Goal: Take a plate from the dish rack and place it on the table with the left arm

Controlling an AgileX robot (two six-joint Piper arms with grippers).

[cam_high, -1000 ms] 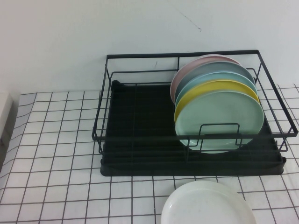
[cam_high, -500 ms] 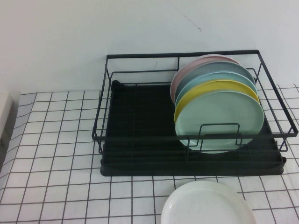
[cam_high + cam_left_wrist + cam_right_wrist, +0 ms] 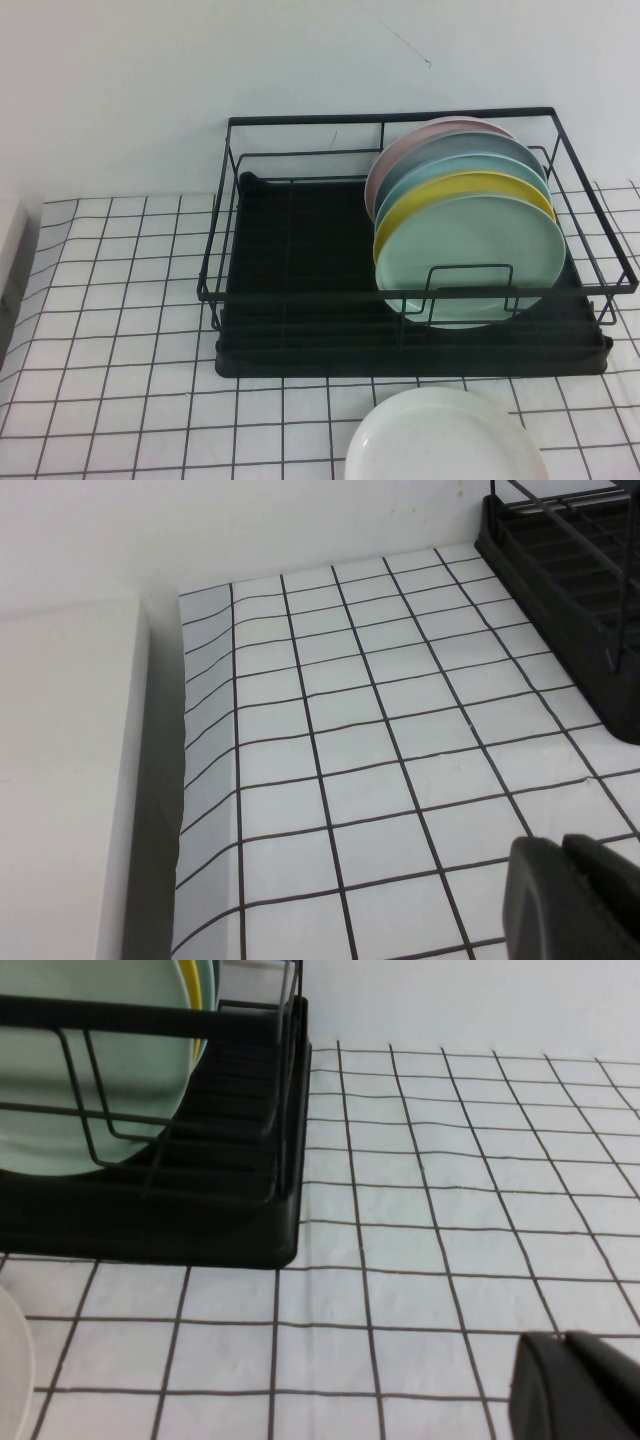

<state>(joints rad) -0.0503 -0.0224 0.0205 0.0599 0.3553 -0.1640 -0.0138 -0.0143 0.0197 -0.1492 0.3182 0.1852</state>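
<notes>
We see one white plate (image 3: 446, 438) lying flat on the grid-patterned table (image 3: 120, 330) at the bottom edge of the high view, right of centre, just in front of the dish rack (image 3: 300, 300) and apart from it. The single black wire rack fills the middle and right of that frame. In its right half we count five plates standing on edge, leaning back one behind another: a mint-green plate (image 3: 470, 260) in front, then a yellow plate (image 3: 440, 192), a light blue plate (image 3: 425, 175), a grey-blue plate (image 3: 470, 148) and a pink plate (image 3: 410, 145) at the rear. The rack's left half holds nothing.

Neither arm shows in the high view. In its own wrist view the left gripper (image 3: 563, 852) sits at the lower right of the frame, its fingers together and holding nothing, above bare table with the rack's corner at the upper right. The right gripper (image 3: 566, 1338) appears at the lower right of its wrist view, its fingers also pressed together and empty, over the table beside the rack's end.
</notes>
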